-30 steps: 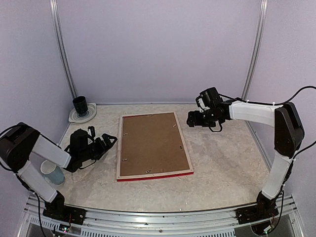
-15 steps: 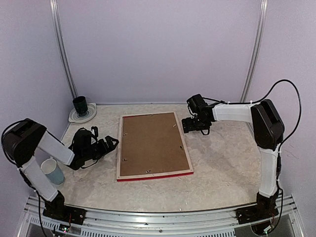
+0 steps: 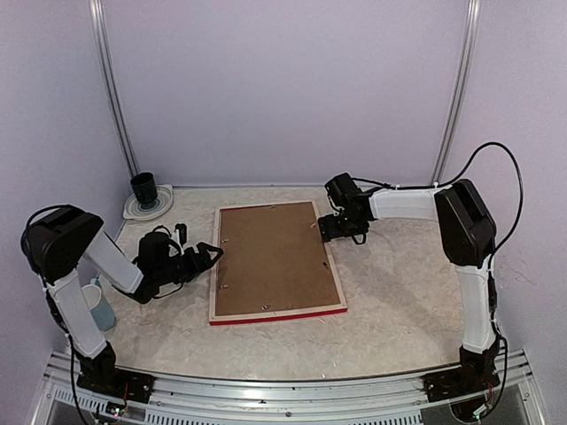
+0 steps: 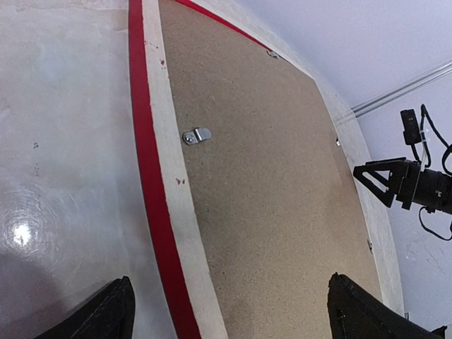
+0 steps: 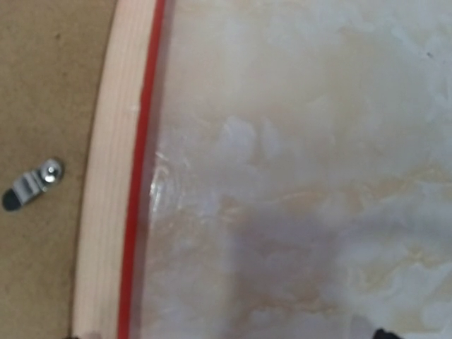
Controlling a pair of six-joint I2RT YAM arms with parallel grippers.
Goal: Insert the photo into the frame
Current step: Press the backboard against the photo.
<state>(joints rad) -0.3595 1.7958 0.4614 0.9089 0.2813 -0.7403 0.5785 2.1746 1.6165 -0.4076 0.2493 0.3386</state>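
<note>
The frame (image 3: 337,285) lies face down in the middle of the table, showing its pale wood back and a red rim. A brown backing board (image 3: 270,257) fills it, its small metal clips (image 4: 196,135) turned inward, off the frame. The photo is hidden. My left gripper (image 3: 211,255) is open at the frame's left edge (image 4: 166,176). In the left wrist view one finger (image 4: 116,311) is over the table and the other (image 4: 353,307) over the board. My right gripper (image 3: 330,228) is open, low by the frame's right edge (image 5: 113,176), near a clip (image 5: 32,185).
A black cup (image 3: 144,188) stands on a white plate (image 3: 133,211) at the back left corner. A pale blue cup (image 3: 99,305) stands beside the left arm's base. Walls close in the table on three sides.
The right arm has swung left and down from the back right to the frame's right edge. The left gripper has moved right, up to the frame's left edge.
</note>
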